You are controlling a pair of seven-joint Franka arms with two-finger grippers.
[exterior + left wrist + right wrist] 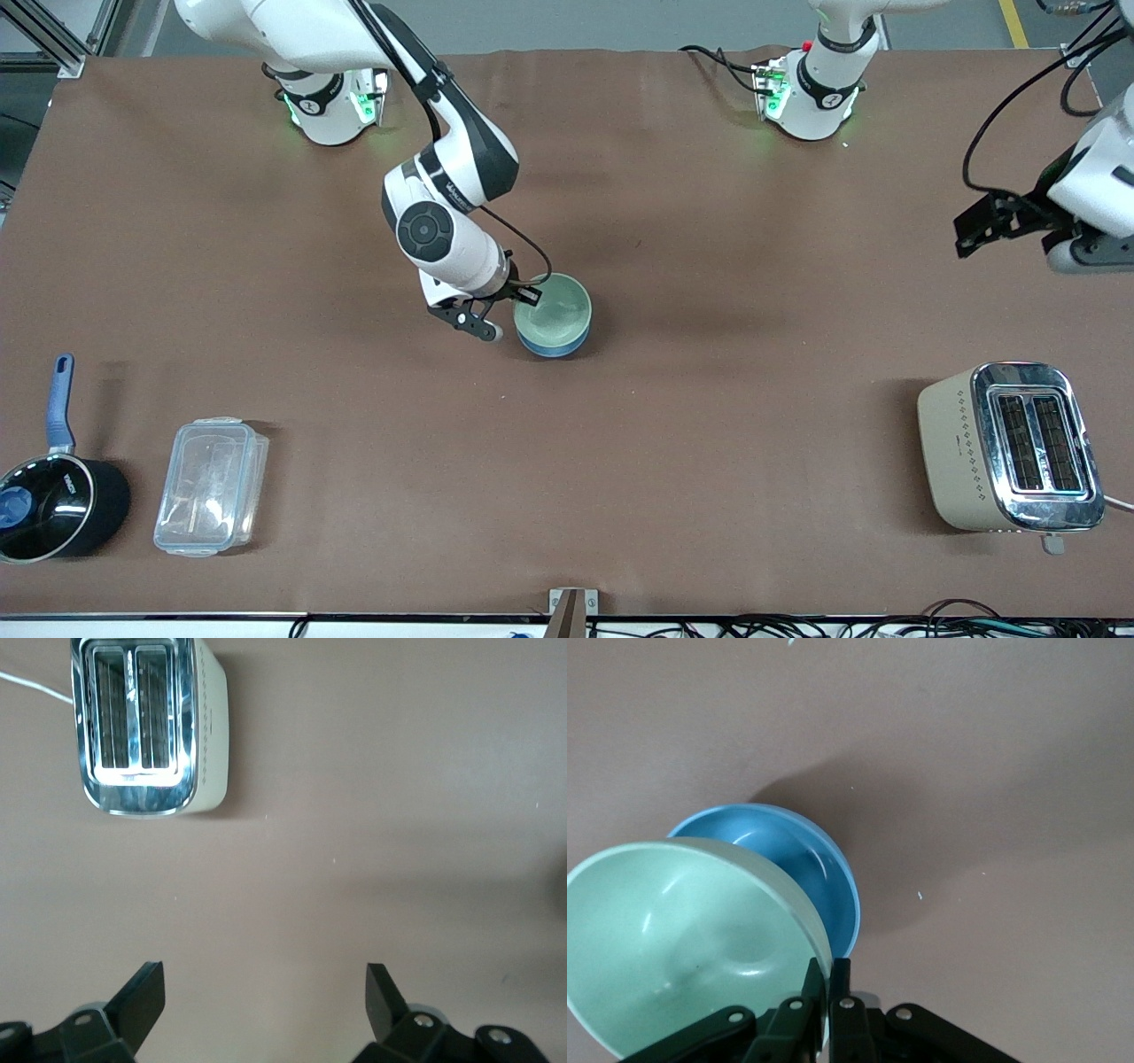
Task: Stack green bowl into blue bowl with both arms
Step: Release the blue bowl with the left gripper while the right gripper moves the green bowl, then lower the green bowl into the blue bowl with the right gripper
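Observation:
My right gripper (521, 301) is shut on the rim of the green bowl (555, 307), near the table's middle. The green bowl is tilted over the blue bowl (551, 346), whose darker wall shows under it on the side nearer the front camera. I cannot tell whether the two bowls touch. In the right wrist view the gripper (830, 979) pinches the green bowl's (682, 939) rim, one finger inside and one outside, and the blue bowl (806, 864) lies partly under it. My left gripper (970, 232) waits open and empty above the table's left-arm end; it also shows in the left wrist view (266, 1001).
A beige and chrome toaster (1010, 447) stands near the front edge at the left arm's end, also in the left wrist view (146, 726). A black saucepan with a blue handle (53, 496) and a clear plastic container (211, 486) sit at the right arm's end.

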